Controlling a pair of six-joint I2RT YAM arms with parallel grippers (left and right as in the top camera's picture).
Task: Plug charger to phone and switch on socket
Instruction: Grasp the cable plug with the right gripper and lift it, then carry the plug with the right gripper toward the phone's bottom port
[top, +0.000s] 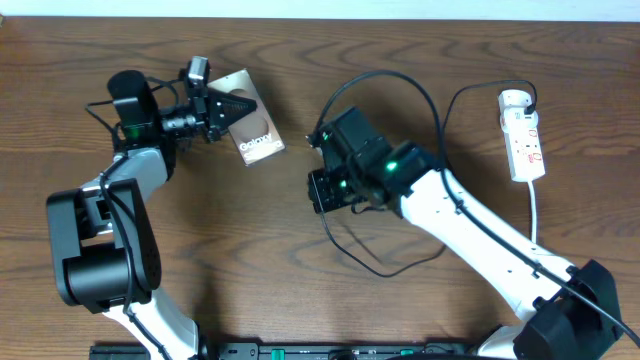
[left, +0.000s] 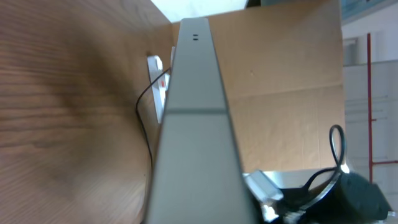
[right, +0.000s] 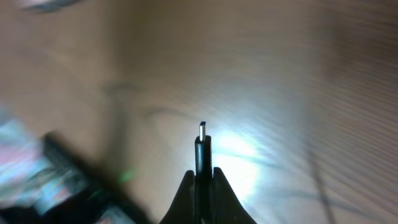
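Note:
The phone (top: 256, 130), bronze-brown with white lettering, is held tilted in the air at the back left. My left gripper (top: 226, 107) is shut on its left end. In the left wrist view the phone's grey edge (left: 196, 124) runs away from the camera. My right gripper (top: 319, 192) is at mid-table, right of the phone and apart from it. It is shut on the charger's black plug (right: 203, 144), whose metal tip sticks out past the fingers (right: 203, 180). The black cable (top: 400, 80) loops round the right arm to the white adapter (top: 515, 98) in the socket strip (top: 524, 140).
The socket strip's white cord (top: 536, 215) runs toward the front right. Slack black cable (top: 385, 268) lies in front of the right arm. In the left wrist view the strip (left: 158, 81) and a cardboard wall (left: 292, 93) show beyond the phone.

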